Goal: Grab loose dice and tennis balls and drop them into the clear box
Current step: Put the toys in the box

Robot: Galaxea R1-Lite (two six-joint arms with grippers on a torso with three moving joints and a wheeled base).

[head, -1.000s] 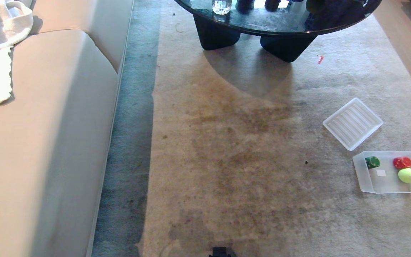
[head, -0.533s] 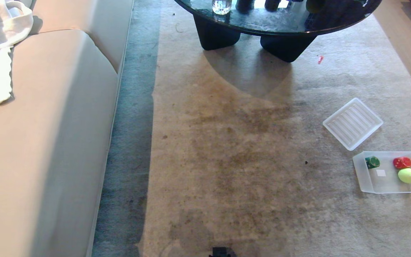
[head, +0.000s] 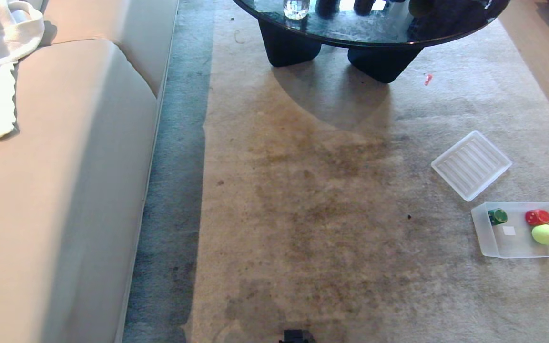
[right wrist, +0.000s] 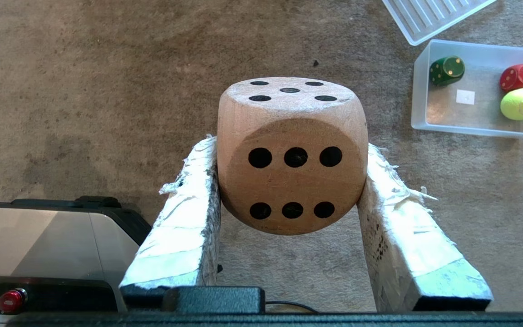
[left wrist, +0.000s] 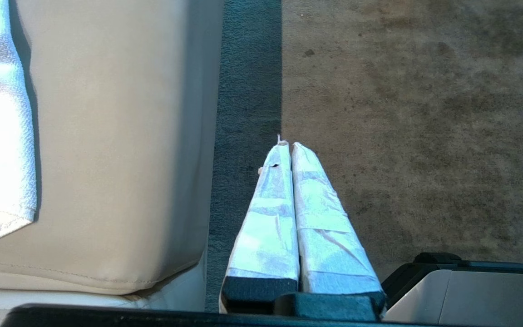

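Carpet (head: 331, 247) covered the floor between a beige sofa (head: 60, 200) on the left and a dark glass table (head: 374, 28) at the far end. On it to the right lay a ribbed lid (head: 471, 165) and, just beside it, the clear box (head: 498, 247), which held a green die (head: 497, 216), a red die (head: 537, 217) and a tennis ball (head: 544, 234). The right gripper (right wrist: 291, 159) hung above the carpet, well short of the box, jaws clamped on the wooden die (right wrist: 291, 154). The left gripper (left wrist: 291, 150) hung by the sofa's edge, jaws pressed together and empty.
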